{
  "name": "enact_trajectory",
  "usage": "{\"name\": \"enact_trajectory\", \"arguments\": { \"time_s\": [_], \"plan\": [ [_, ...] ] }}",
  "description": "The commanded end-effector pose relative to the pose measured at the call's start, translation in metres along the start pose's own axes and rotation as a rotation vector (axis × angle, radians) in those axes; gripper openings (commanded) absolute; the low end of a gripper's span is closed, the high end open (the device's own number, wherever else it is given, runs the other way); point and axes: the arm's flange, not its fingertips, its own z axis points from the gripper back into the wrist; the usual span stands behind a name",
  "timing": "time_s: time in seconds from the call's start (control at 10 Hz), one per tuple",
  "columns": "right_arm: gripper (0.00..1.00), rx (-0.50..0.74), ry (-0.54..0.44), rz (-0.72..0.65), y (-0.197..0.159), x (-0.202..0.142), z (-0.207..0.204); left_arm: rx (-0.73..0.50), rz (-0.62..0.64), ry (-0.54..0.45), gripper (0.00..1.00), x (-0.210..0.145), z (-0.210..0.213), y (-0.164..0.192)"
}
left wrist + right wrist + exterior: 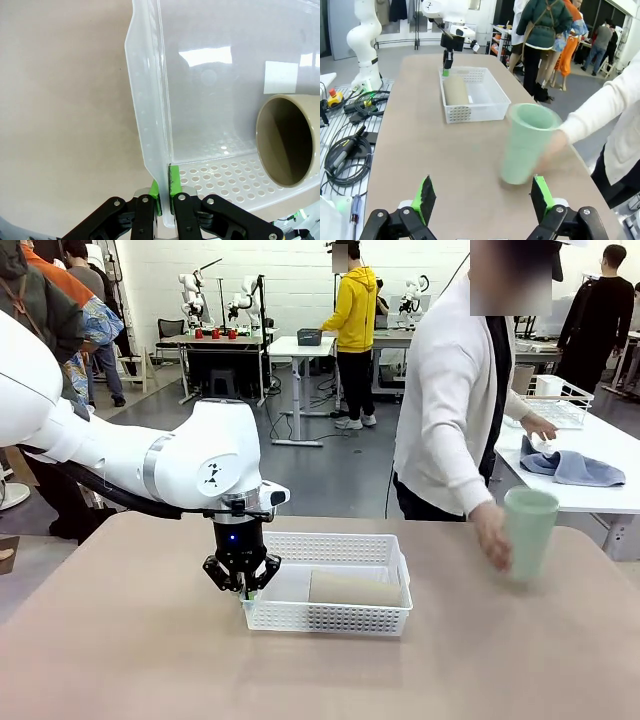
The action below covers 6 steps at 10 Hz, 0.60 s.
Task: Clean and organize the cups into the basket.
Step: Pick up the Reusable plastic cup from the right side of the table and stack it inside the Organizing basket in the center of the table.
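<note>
The left gripper [165, 190] is pinched shut on the side wall of the basket [150, 90] near a corner. The right gripper [482, 195] gapes wide, holding nothing. One tan cup [355, 588] lies on its side inside the basket, so that one is done. The green cup [528, 530] is held over the table [120, 640] well apart from the basket, a person's hand [492, 540] at it, and is not yet stowed. No writing can be read.

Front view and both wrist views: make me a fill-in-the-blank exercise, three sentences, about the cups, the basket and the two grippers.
1. The left gripper is shut on the side wall of the white perforated plastic ____.
2. Inside the basket, the matte tan-brown tapered cup lies on its ____.
3. The person's hand is on the pale mint green cup, and the right gripper facing that cup is ____.

Missing words: basket; side; open.
</note>
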Motion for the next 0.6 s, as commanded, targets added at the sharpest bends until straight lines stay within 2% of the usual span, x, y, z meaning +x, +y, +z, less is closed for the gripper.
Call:
{"name": "enact_trajectory", "arguments": {
  "time_s": [0.0, 0.5],
  "plan": [
    [1.00, 0.009, 0.002, -0.020, 0.0027, 0.0011, -0.0002, 0.003, -0.001, 0.004, 0.00, -0.0005, 0.0008, -0.0007],
    [1.00, 0.009, 0.002, -0.020, 0.0027, 0.0011, -0.0002, 0.003, -0.001, 0.004, 0.00, -0.0005, 0.0008, -0.0007]
  ]
}}
